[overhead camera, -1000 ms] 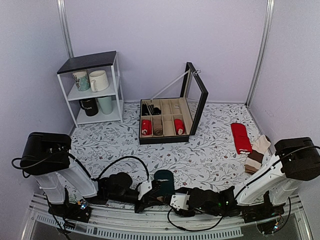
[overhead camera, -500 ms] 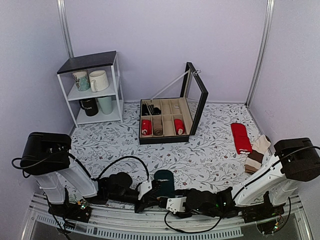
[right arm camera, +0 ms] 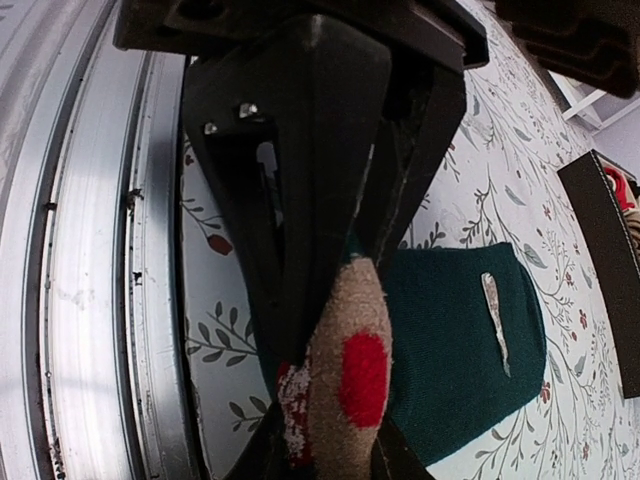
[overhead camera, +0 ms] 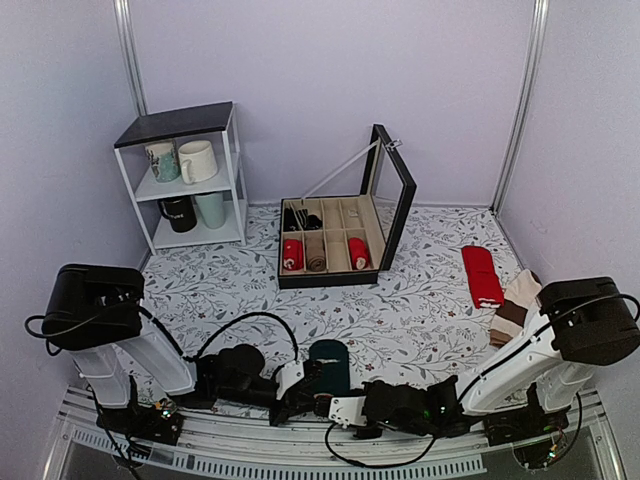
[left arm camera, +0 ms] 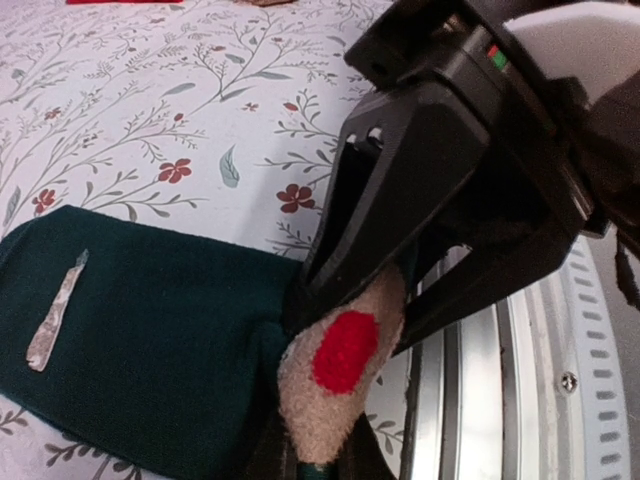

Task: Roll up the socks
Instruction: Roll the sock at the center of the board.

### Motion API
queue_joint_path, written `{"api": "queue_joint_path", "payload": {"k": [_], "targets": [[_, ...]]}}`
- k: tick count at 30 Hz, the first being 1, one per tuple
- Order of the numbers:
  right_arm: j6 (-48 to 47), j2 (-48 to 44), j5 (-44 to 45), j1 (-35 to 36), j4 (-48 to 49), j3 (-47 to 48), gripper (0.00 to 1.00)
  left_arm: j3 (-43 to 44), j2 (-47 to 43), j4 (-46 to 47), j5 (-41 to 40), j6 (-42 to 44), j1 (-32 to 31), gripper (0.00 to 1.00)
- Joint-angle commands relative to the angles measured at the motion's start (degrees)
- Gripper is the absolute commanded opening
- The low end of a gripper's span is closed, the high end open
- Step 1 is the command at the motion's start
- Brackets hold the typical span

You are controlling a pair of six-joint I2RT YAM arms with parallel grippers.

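Floral-print table [overhead camera: 420, 310] and the things lying on it.
At the far left stands a white shelf unit [overhead camera: 185, 180] holding mugs. Near the far middle sits an open black box [overhead camera: 330, 250], its lid tilted up and its compartments holding rolled items. On the right lie flat red socks [overhead camera: 482, 276], with beige-and-brown socks [overhead camera: 513, 308] just beside them toward the edge. The dark teal socks [overhead camera: 328, 362] lie flat at the near edge in the middle, rounded end pointing away, a pale sliver stuck on top.
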Motion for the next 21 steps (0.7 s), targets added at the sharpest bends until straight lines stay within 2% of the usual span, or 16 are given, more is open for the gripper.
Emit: {"api": "queue_joint_path", "payload": {"k": [1,3,7,10,12,17,21], "targets": [[4.25,1.09,-6.77,-1.39,-5.35,0.47,0.22,-0.95,1.07,-8.44,-1.63,-0.13,0.33,0.11],[6.45,0.43,-11.13,-2.84,-5.54,-0.6,0.22,-1.67,-2.04,-8.44,-3.6,0.59,0.08,0.15],[11.41,0.27,-23.09,-7.57,-4.83,-2.33,0.22,-2.88,-11.15,-10.02,-9.75,5.78,-2.73,0.15],[14.26,1.7,-31.72,-10.3,-5.02,-1.9,0.22,-2.06,-16.98,-13.78,-11.59,10.67,-4.2,0.28],[15.9,2.83,-36.13,-11.7,-6.33,-0.7,0.22,-1.37,-20.13,-16.72,-11.79,12.95,-5.19,0.27],[19.67,5.58,-42.85,-14.21,-14.66,3.76,0.21,-2.24,-25.85,-20.07,-13.63,14.5,-7.13,0.29],[20.28,6.48,-46.9,-14.61,-22.06,7.19,0.21,-4.49,-25.61,-18.65,-14.55,13.33,-7.61,0.3]]}}
